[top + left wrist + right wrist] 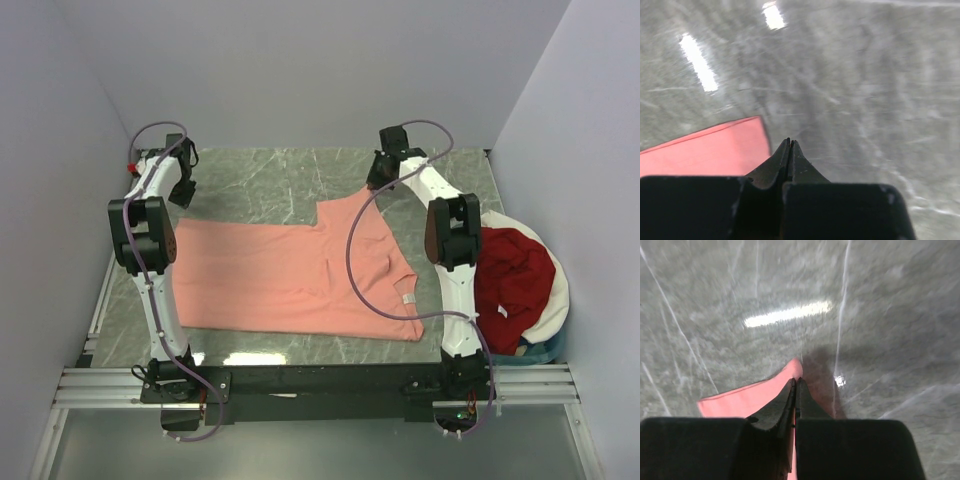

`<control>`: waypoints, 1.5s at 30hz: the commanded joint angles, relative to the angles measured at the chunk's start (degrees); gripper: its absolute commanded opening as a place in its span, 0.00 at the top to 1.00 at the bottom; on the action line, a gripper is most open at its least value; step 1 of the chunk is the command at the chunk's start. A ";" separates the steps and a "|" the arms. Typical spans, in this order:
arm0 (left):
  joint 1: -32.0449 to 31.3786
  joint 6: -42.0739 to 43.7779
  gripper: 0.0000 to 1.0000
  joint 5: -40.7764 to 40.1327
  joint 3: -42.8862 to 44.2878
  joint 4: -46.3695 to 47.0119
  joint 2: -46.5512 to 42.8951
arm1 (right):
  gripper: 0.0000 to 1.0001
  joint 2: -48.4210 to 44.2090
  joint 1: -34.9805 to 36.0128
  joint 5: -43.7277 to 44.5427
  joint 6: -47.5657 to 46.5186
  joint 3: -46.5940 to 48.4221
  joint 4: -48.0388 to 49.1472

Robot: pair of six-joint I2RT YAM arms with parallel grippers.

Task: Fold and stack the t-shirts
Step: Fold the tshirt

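Note:
The salmon-pink t-shirt [290,275] lies spread flat on the marble table, its white neck label [408,299] at the right. One sleeve reaches toward the far side. My right gripper [376,180] is shut on the tip of that sleeve; in the right wrist view the pink cloth [750,397] runs between the closed fingers [796,381]. My left gripper [184,194] is shut and empty just beyond the shirt's far left corner [715,150], its tips [790,141] over bare table. The dark red t-shirt [512,275] lies crumpled in the basket at the right.
The white-rimmed round basket [558,300] stands at the table's right edge beside the right arm. Grey walls close in the table on the left, far and right sides. A metal rail [320,385] runs along the near edge.

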 commanded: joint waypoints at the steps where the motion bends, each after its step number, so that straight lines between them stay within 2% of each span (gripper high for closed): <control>1: 0.30 1.63 0.99 1.11 4.59 2.24 -1.51 | 1.00 -1.41 -2.07 -0.33 0.42 5.14 0.74; 5: 0.39 2.08 0.99 1.29 6.97 2.60 -0.37 | 1.00 -0.61 -2.95 -1.12 0.25 7.61 0.65; 8: 0.47 -0.90 0.98 -0.20 8.56 -1.61 0.51 | 1.00 0.18 -3.13 -1.39 0.07 8.84 0.13; 12: 0.39 -4.34 0.80 -0.30 3.57 -0.75 -0.89 | 1.00 -0.87 -3.22 -2.18 0.42 5.69 2.32; 15: 0.12 -5.83 0.74 0.58 3.46 -0.83 0.16 | 1.00 -1.14 -3.31 -2.18 0.25 4.28 2.94; 20: -0.75 -6.27 0.69 0.15 7.06 -3.11 3.94 | 1.00 -0.88 -3.31 -2.71 -0.19 3.66 3.38; 31: -0.93 -7.95 0.56 -1.00 6.27 -4.26 5.34 | 1.00 -1.14 -3.31 -4.20 0.34 2.87 4.25; 40: -1.11 -9.09 0.59 -1.26 5.75 -5.49 7.98 | 1.00 -1.31 -3.39 -4.82 0.69 1.81 4.69; 43: -1.11 -9.00 0.72 -0.91 5.40 -5.67 8.25 | 1.00 -1.75 -3.40 -4.82 0.69 1.02 5.05; 44: -1.11 -9.00 0.81 -0.82 5.31 -5.75 8.25 | 1.00 -1.84 -3.40 -4.82 0.69 0.93 4.96; 45: -1.11 -8.74 0.86 -0.47 5.05 -5.58 7.99 | 1.00 -1.93 -3.31 -4.90 0.69 0.93 4.96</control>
